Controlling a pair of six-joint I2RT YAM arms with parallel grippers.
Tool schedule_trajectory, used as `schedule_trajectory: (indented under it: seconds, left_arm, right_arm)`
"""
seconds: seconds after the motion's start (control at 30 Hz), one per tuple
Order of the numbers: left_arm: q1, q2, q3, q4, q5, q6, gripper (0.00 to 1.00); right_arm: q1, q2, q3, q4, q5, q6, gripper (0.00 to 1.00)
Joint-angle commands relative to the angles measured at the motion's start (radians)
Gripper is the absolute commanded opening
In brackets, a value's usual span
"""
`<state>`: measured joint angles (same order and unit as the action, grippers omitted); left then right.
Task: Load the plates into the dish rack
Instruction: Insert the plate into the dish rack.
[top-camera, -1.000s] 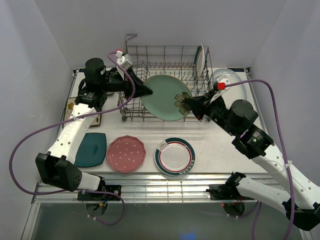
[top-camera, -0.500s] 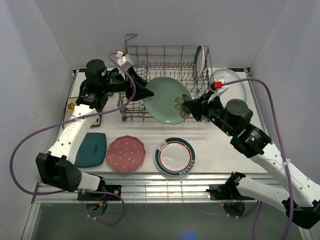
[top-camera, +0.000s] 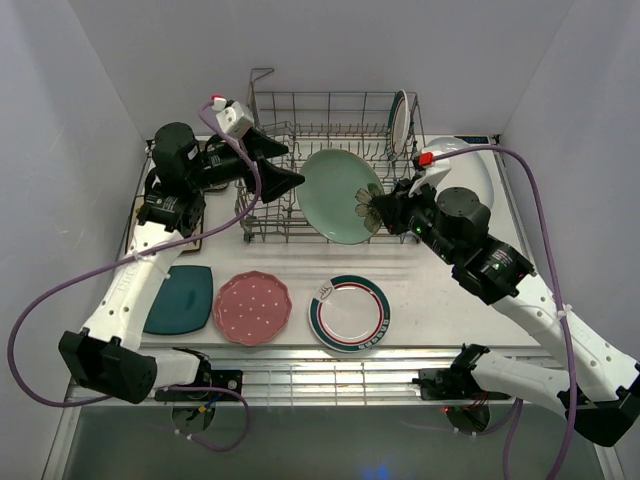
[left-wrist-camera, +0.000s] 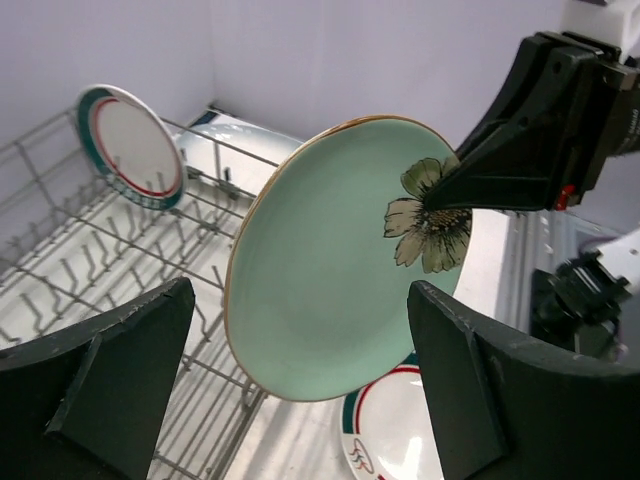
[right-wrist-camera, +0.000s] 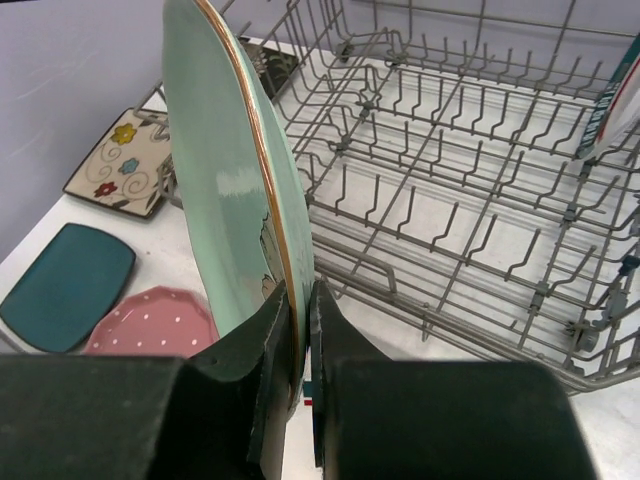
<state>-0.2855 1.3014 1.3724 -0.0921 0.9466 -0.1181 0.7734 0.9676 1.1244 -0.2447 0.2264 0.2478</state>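
The dish rack (top-camera: 300, 125) holds one upright green-rimmed plate (top-camera: 399, 122).

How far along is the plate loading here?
Done: one green-rimmed plate stands in the dish rack. In hand: right gripper pinches the mint floral plate upright at the rack; left gripper open, clear of it. Left on the table: pink plate, teal plate, second green-rimmed plate, cream square plate, white oval plate.

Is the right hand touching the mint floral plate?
Touching. The right wrist view shows the right hand pinching the mint floral plate at its rim.
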Motion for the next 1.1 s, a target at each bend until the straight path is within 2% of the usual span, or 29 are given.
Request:
schedule_trajectory:
  seconds: [0.0,0.33,0.6,0.77,1.07]
  left_arm:
    - [-0.003,-0.083,0.027,-0.023,-0.204,0.032,0.98]
    - [-0.004,-0.254,-0.078,-0.031,-0.515,0.113,0.98]
    - [-0.004,-0.427,-0.241,-0.018,-0.673,0.221,0.98]
    - [-0.004,-0.513,-0.352,0.046,-0.830,0.285,0.98]
    - [-0.004,-0.536,-0.473,0.116,-0.968,0.316,0.98]
  right_arm:
    - [-0.003,-0.020,0.107,0.168,0.091,0.008,0.08]
    - [-0.003,0.063,0.190,0.156,0.301,-0.065,0.08]
    - [-0.003,0.184,0.313,0.157,0.456,-0.145,0.08]
    - [-0.005,0.264,0.377,0.159,0.508,-0.200,0.08]
    - [-0.074,0.425,0.524,0.157,0.539,-0.280,0.08]
